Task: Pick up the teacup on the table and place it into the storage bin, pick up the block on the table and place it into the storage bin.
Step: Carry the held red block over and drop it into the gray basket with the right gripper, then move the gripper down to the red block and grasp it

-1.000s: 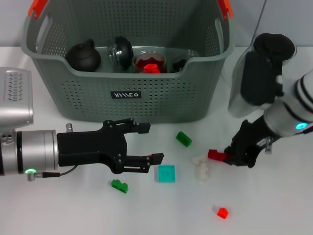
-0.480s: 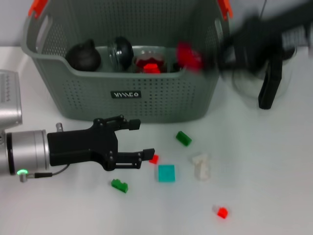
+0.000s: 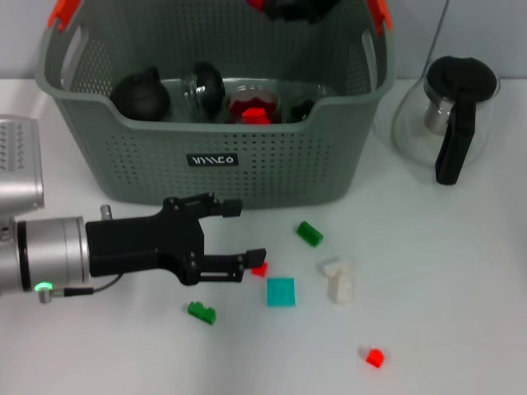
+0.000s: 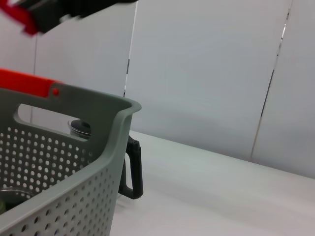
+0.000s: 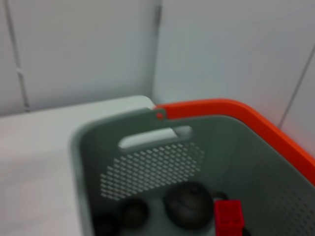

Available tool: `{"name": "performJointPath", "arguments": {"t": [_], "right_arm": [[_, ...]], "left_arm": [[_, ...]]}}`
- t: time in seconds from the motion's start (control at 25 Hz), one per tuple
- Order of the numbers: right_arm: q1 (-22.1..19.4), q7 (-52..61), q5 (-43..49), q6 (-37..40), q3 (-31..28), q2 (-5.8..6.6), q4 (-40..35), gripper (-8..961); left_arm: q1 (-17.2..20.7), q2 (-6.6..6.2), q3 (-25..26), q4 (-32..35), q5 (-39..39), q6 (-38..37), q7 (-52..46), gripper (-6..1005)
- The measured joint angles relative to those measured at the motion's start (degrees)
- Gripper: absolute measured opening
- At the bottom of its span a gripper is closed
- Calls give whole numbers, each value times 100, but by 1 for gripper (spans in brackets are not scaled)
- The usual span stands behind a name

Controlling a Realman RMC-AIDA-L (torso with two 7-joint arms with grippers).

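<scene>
With the right claw above the storage bin grasping a red block and the left claw spread open low over the desk near a small red block, a premature release risks bouncing off the rim.
</scene>
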State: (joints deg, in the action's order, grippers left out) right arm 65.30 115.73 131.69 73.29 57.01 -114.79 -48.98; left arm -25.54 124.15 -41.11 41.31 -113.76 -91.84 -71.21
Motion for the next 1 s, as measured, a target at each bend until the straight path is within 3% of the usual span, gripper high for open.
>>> {"name": "performJointPath", "arguments": {"t": [0.12, 0.36, 0.68, 0.76, 0.88, 1.0], "right_arm": [[112, -274, 52, -514, 91, 20, 538, 194], [63, -568, 85, -531, 239, -19, 676, 196], [55, -562, 138, -650, 235, -27, 650, 393], [20, -593, 95, -599, 205, -27, 558, 493], [-242, -662, -199, -113, 169, -48, 27, 644], [-821, -750, -905, 900, 112, -51, -917, 757]], "left_arm": [[-4, 3, 3, 0, 8, 0, 1, 852], [-11, 0, 21, 0, 10, 0, -2, 852], [-7, -3, 32, -5, 10, 0, 1, 851], [7, 1, 36, -9, 10, 0, 4, 851], [20, 3, 44, -9, 12, -5, 4, 851], [21, 4, 43, -9, 12, -31, 4, 851]]}}
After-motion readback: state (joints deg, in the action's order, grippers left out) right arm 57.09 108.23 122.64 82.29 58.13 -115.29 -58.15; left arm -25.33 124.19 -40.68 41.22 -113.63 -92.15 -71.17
